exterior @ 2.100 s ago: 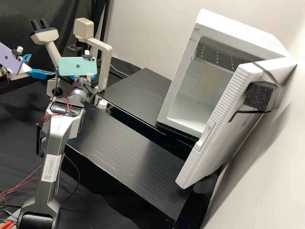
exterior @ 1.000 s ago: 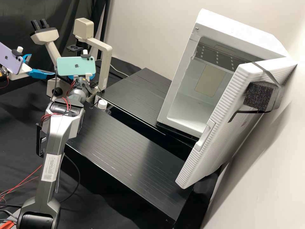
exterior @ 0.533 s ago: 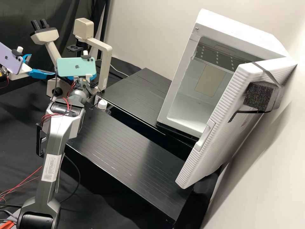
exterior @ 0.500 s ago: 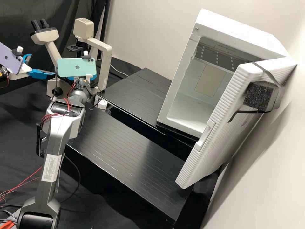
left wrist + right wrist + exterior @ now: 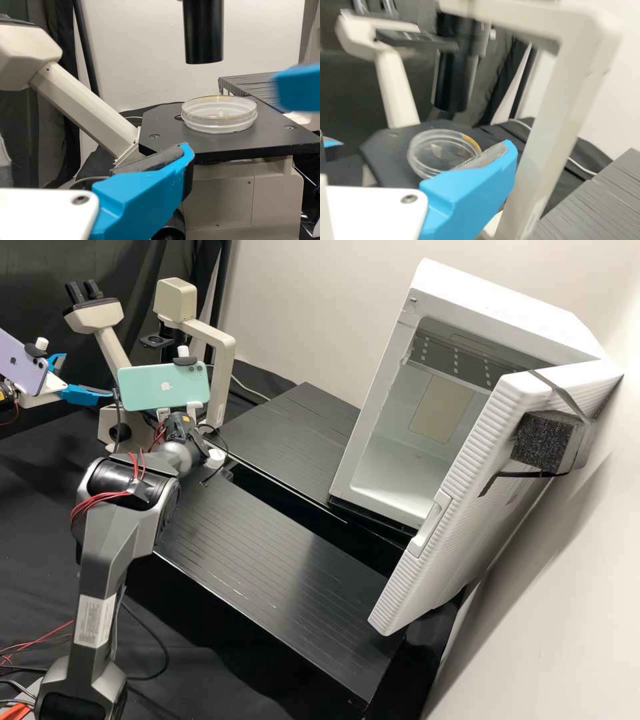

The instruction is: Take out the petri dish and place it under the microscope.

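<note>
While the right pincer (image 5: 298, 88) stands with its fingers apart, clamped on nothing, I find the petri dish (image 5: 219, 118) flat on the black stage (image 5: 162, 134), beneath the black tube (image 5: 203, 32). The left pincer (image 5: 87, 377) is likewise spread and unloaded, near the microscope (image 5: 219, 353). Well apart, the white fridge (image 5: 365, 433) stands open. Placement appears complete; I judge withdrawal to be outstanding. Principal hazard: a right finger catching the dish's rim, should that arm swing sideways too soon, dragging it off position. Secondary: a knock against the frame or tube, owing to close quarters. Exact centring I cannot certify.
</note>
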### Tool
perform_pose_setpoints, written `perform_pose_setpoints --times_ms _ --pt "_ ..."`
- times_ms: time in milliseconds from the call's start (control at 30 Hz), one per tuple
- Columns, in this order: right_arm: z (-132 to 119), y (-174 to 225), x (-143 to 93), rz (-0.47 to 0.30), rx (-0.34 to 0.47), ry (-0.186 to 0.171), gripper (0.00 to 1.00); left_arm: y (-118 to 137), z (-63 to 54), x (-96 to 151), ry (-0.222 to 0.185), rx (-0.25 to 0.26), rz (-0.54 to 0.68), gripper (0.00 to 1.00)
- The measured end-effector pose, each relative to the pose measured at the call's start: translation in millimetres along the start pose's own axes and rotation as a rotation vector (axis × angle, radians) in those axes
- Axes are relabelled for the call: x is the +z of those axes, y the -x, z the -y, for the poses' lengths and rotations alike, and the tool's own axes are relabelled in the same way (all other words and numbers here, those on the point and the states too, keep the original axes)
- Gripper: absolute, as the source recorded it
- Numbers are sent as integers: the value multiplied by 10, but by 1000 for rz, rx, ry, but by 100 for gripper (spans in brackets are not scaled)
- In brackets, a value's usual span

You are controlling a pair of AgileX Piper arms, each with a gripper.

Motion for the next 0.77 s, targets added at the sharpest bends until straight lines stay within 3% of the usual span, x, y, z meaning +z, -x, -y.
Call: perform_pose_setpoints --times_ms 67,167,233,300,367,467,533,667,767 --pt "-19 211 -30 -22 36 -40 100 0 0 0 0 0 0 100" --pt "-64 602 -30 -10 157 -76 100 0 0 0 0 0 0 100" --pt "-58 853 -22 27 249 -46 100 0 0 0 0 0 0 100" --pt "-31 1147 -9 70 386 -58 100 0 0 0 0 0 0 100" --pt "-6 1411 -19 79 535 -41 100 0 0 0 0 0 0 100" --pt "106 1793 -36 68 684 -37 100 0 0 0 0 0 0 100" --pt "179 1963 -38 69 713 -46 100 0 0 0 0 0 0 100" --pt "358 2190 -19 90 711 -109 100 0 0 0 0 0 0 100" --pt "470 2282 2 115 695 -126 100 0 0 0 0 0 0 100"
